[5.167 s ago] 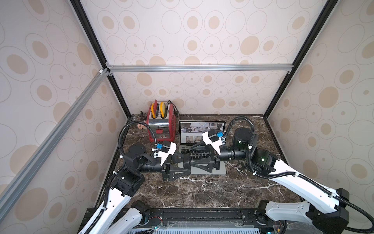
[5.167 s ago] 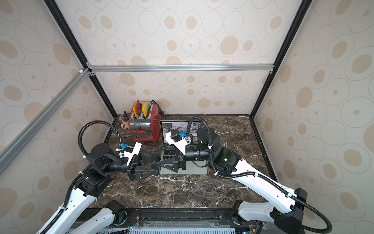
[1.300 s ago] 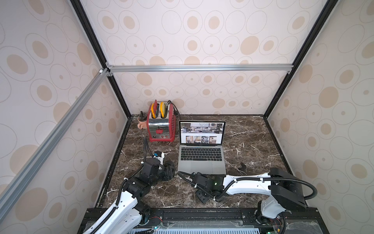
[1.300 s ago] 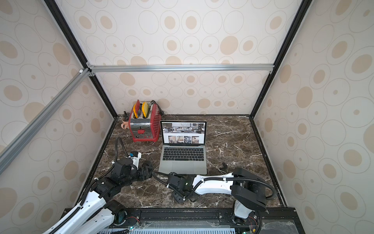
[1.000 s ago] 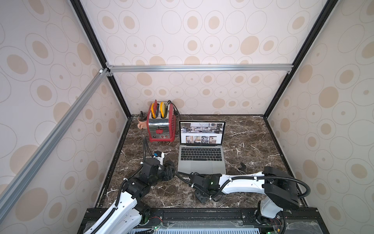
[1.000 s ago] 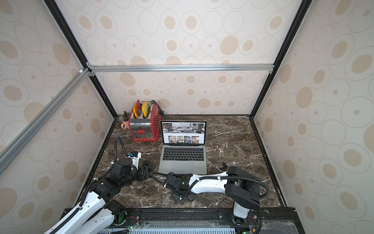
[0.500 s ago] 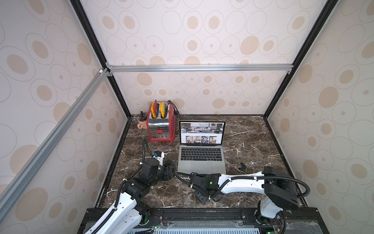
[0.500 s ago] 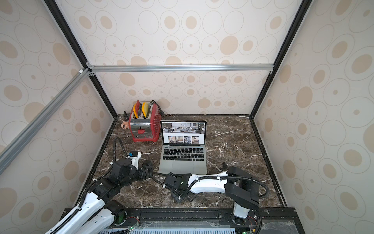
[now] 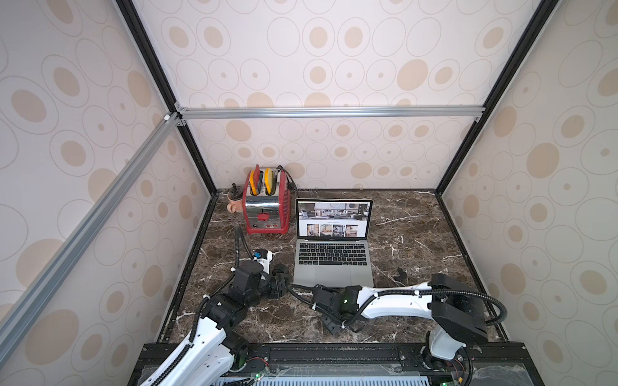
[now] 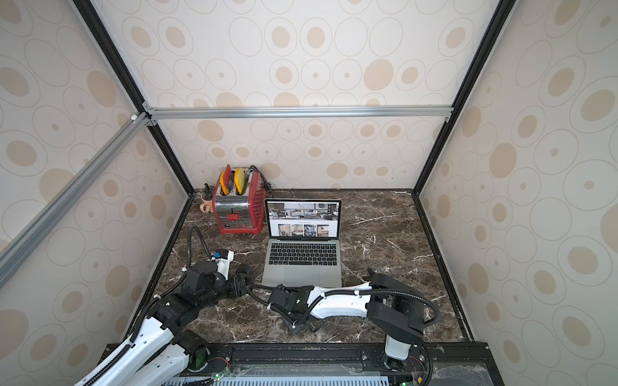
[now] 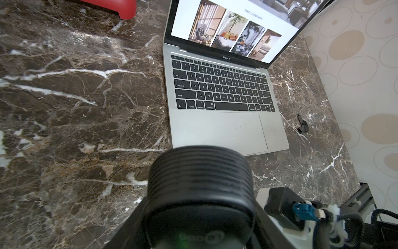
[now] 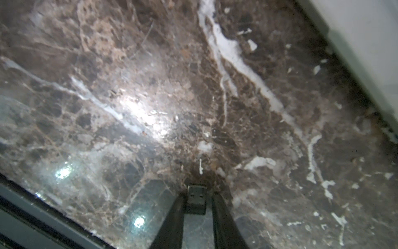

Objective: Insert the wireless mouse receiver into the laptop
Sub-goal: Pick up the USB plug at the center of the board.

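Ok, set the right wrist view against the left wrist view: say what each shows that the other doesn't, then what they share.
Only the right wrist view: the small black receiver between the fingers of the right gripper; whether they clamp it is unclear.
Only the left wrist view: the laptop's lit screen and keyboard, a corner of the red toaster, and a small black piece lying beside the laptop.
Both: the brown marble tabletop with white veins, and at least an edge of the laptop.
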### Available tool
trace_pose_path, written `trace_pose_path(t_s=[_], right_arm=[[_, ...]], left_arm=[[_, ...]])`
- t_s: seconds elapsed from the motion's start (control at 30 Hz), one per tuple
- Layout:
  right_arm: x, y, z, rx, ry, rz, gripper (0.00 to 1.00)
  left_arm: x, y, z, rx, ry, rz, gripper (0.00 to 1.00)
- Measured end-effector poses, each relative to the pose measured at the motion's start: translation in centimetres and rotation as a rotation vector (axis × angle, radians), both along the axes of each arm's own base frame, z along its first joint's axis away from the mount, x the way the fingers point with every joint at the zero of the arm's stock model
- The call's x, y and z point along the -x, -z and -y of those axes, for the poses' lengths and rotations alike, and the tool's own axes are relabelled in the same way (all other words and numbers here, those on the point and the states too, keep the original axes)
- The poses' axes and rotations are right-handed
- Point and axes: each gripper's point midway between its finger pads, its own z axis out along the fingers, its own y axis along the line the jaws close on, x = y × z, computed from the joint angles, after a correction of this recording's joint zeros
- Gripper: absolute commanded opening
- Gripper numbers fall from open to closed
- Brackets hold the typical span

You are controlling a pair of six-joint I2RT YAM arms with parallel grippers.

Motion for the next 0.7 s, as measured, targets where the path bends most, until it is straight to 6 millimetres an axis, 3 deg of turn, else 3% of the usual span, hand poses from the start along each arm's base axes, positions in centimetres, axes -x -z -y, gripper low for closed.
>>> trace_pose_path(t_s=[0.5,0.6,0.7], right_arm=[[-0.5,-0.3,0.2,-0.004,0.033,0.006,0.13],[-1.4,-1.9,1.0,-0.029,0.052,0.037,0.06],[-3.3,-5.9,2.1,-0.119,0.09,0.104,0.0]], left_arm=[[0.1,-0.2,0.1,0.007,0.01,0.008,0.0],[0.2,-0.3,0.6,0.022,0.03,0.006,0.0],[0.3,0.2,1.8,0.031,0.079,-0.014,0.0]])
